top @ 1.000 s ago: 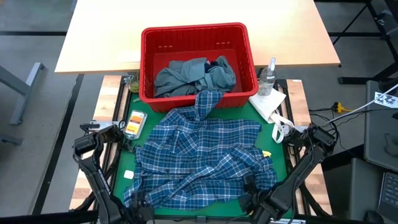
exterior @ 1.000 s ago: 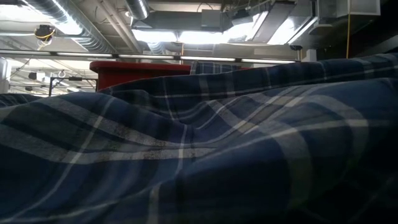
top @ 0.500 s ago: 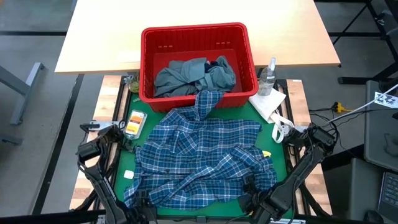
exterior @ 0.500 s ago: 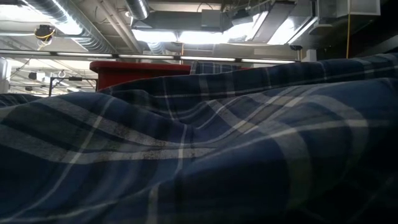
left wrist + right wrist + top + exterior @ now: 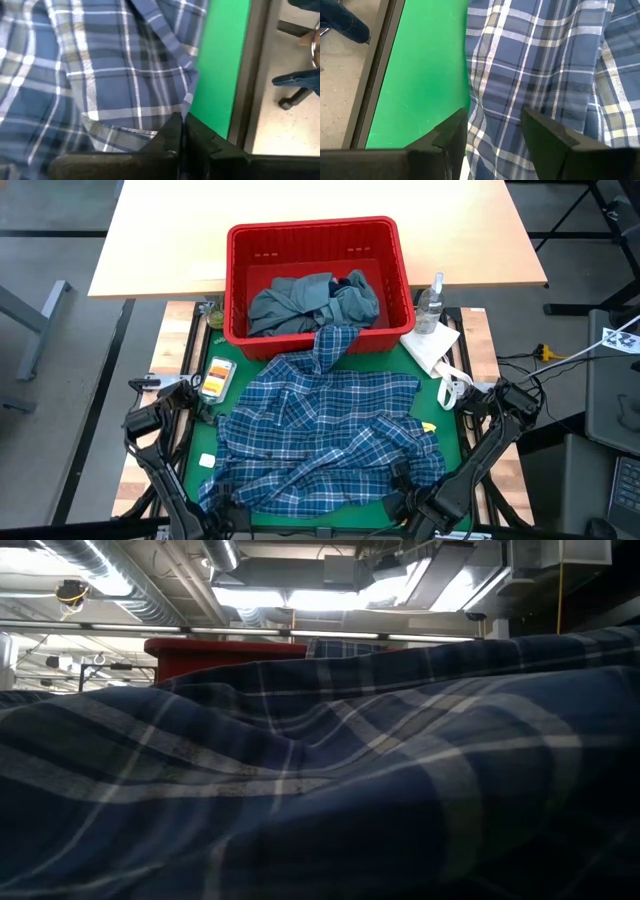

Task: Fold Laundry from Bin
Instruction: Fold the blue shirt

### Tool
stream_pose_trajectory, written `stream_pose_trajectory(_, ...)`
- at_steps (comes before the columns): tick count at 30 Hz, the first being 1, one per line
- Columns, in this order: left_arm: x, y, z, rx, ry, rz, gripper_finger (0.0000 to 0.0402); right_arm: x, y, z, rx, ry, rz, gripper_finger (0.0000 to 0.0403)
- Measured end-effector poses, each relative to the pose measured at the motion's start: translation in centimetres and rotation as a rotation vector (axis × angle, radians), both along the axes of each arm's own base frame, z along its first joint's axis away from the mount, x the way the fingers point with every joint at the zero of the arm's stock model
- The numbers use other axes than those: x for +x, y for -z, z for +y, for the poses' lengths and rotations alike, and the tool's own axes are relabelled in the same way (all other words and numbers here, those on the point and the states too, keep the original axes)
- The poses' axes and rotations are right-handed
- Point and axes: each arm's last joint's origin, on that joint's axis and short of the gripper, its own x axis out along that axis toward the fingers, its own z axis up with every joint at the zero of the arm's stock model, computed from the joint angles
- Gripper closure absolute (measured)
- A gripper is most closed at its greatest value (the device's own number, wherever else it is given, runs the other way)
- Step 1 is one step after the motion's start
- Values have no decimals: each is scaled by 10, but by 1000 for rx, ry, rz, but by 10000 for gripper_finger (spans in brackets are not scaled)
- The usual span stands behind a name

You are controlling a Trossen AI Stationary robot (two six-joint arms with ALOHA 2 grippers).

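Fingers of your left gripper [image 5: 181, 131] have just snapped together on the plaid shirt's [image 5: 325, 435] near hem; right gripper [image 5: 492, 131] stays apart, so lifting can begin.

The bin [image 5: 316, 238] sits at the back of the tabletop [image 5: 457, 450], with some laundry [image 5: 310, 302] inside it. The plaid shirt [image 5: 325, 430] lies spread out in front of the bin, one end hanging on the bin's front rim. A bottle [image 5: 432, 302] stands just right of the bin.
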Motion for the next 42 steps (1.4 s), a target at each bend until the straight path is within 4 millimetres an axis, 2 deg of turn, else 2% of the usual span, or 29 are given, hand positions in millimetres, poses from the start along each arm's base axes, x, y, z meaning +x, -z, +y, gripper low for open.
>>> stream_pose_trajectory(5, -2, -12, 8, 15, -67, -9, 399, 0, 0, 0, -4, 0, 3, 216)
stream_pose_trajectory(12, -6, -42, 20, 9, -155, -111, 400, -2, 5, -2, -17, 6, 15, 216)
stream_pose_trajectory(23, -21, -49, 47, 212, -441, -60, 401, -6, 15, -6, -21, 6, 66, 217)
stream_pose_trajectory(28, -24, -51, 52, 263, -463, -43, 401, -6, 15, -6, -24, 6, 67, 217)
stream_pose_trajectory(32, -25, -42, 57, 294, -482, -40, 401, -6, 15, -6, -25, 7, 67, 217)
stream_pose_trajectory(37, -29, -19, 72, 365, -526, 12, 401, -6, 15, -6, -26, 7, 67, 217)
stream_pose_trajectory(42, -31, 3, 79, 340, -539, 32, 390, -7, 15, -6, -14, 4, 84, 217)
